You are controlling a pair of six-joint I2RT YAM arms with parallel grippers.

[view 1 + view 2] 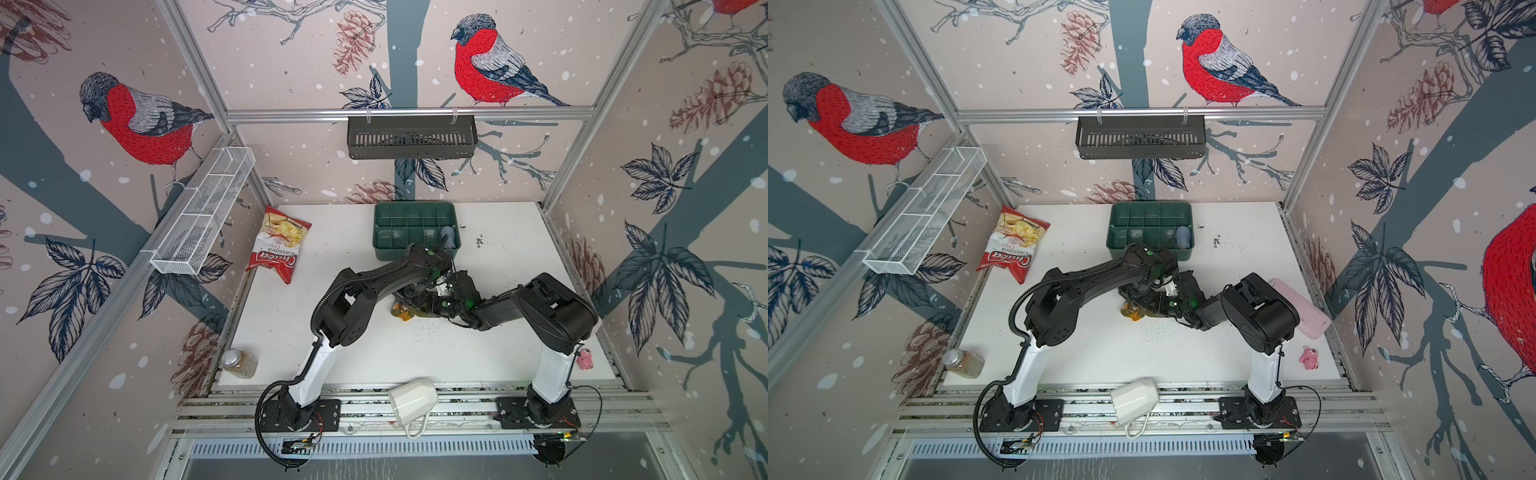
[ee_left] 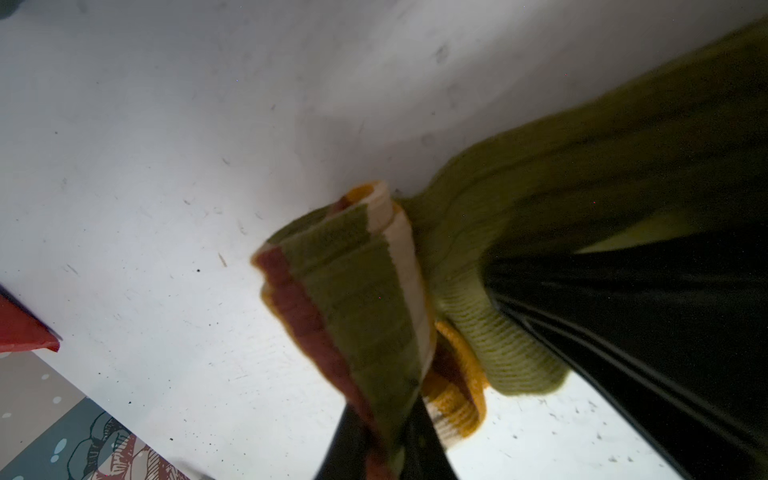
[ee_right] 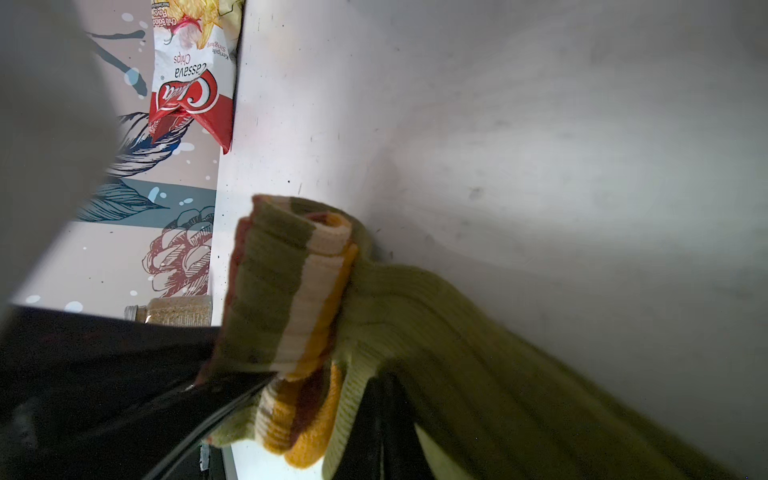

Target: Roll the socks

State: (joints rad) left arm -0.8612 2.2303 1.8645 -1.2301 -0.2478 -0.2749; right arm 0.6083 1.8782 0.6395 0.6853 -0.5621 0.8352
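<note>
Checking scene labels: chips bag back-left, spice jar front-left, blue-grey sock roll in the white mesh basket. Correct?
Not quite. The blue-grey sock roll sits in the green divided tray, not the white mesh basket; both top views show it. The chips bag and spice jar are as stated.

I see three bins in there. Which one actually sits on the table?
The green compartment tray, resting at the far edge of the table. The white mesh basket and the black slotted basket both hang higher up, off it.
</note>
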